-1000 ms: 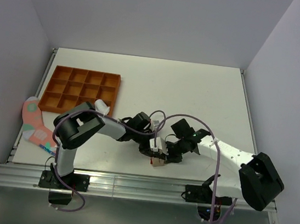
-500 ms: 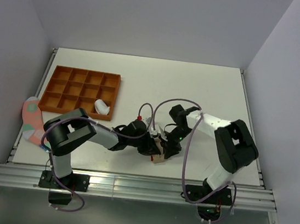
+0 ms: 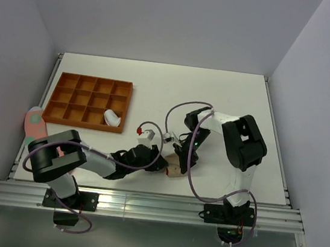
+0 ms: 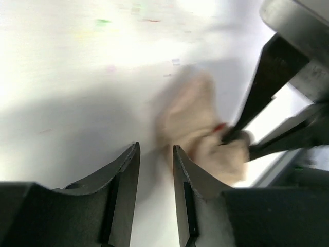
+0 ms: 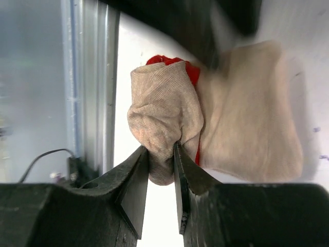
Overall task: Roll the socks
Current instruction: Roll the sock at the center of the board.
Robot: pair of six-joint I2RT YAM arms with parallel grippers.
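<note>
The plain beige sock [image 3: 173,169] lies bunched near the table's front edge, with a bit of red cloth [image 5: 175,63] showing inside its fold. My right gripper [image 5: 161,148] is shut on a fold of this sock [image 5: 164,118]; from above it [image 3: 179,160] sits right over the sock. My left gripper [image 4: 155,146] is open, nothing between its fingers, just left of the blurred beige sock [image 4: 198,128]. From above, the left gripper [image 3: 159,162] is low beside the sock. A rolled white sock [image 3: 112,117] rests in the orange tray [image 3: 98,79]. A red spotted sock [image 3: 33,123] lies at the table's left edge.
The orange compartment tray stands at the back left. The table's front rail [image 5: 90,77] runs close in front of the beige sock. Purple cables [image 3: 182,107] loop over both arms above the middle of the table.
My left gripper has opened, let go of the beige sock and drawn back to the left. The right gripper has turned in place, still pinching the sock.
</note>
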